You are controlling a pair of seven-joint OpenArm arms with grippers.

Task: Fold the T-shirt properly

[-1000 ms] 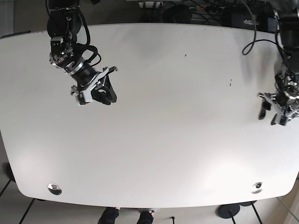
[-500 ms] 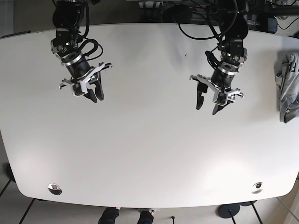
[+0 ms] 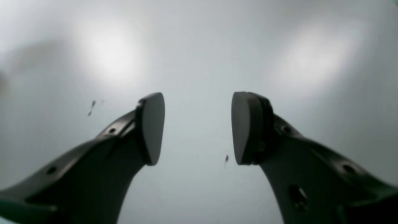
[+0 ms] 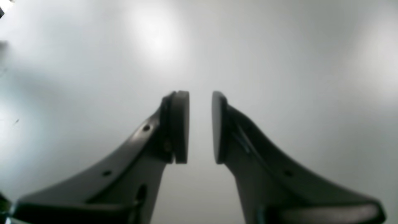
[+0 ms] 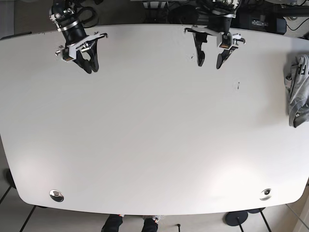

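Observation:
The grey T-shirt (image 5: 298, 90) lies crumpled at the table's far right edge, partly cut off by the frame. My left gripper (image 5: 211, 60) hovers near the table's back edge, right of centre, well away from the shirt. It is open and empty, and the left wrist view (image 3: 197, 127) shows only bare table between its fingers. My right gripper (image 5: 90, 65) is at the back left, empty. In the right wrist view (image 4: 200, 127) its pads (image 4: 182, 124) stand a narrow gap apart.
The white table (image 5: 154, 145) has two metal grommets near its front edge, on the left (image 5: 56, 195) and on the right (image 5: 265, 194). Small dark marks (image 5: 237, 85) sit near the left gripper. Cables and equipment lie behind the back edge.
Both arms have drawn back toward the table's far edge. The left arm went from the right edge inward and then back. The shirt now lies at the right edge where it was.

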